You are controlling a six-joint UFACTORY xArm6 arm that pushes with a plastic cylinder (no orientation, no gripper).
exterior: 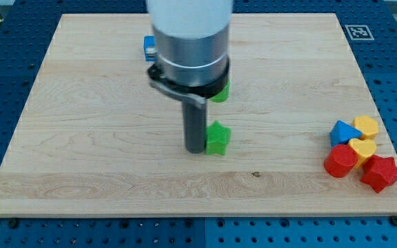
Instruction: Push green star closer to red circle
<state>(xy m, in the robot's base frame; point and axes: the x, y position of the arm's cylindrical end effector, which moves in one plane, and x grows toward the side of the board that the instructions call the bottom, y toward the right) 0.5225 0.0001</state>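
The green star (pixel 218 138) lies near the middle of the wooden board (pixel 102 138). My tip (pixel 196 149) touches its left side, at the view's left of it. The red circle (pixel 340 161) lies far to the view's right, near the board's right edge, in a cluster of blocks. The arm's wide body covers the board's upper middle.
Around the red circle lie a blue triangle (pixel 344 131), a yellow hexagon (pixel 367 126), a yellow heart (pixel 362 148) and a red star (pixel 381 173). A second green block (pixel 220 92) and a blue block (pixel 148 45) show partly behind the arm.
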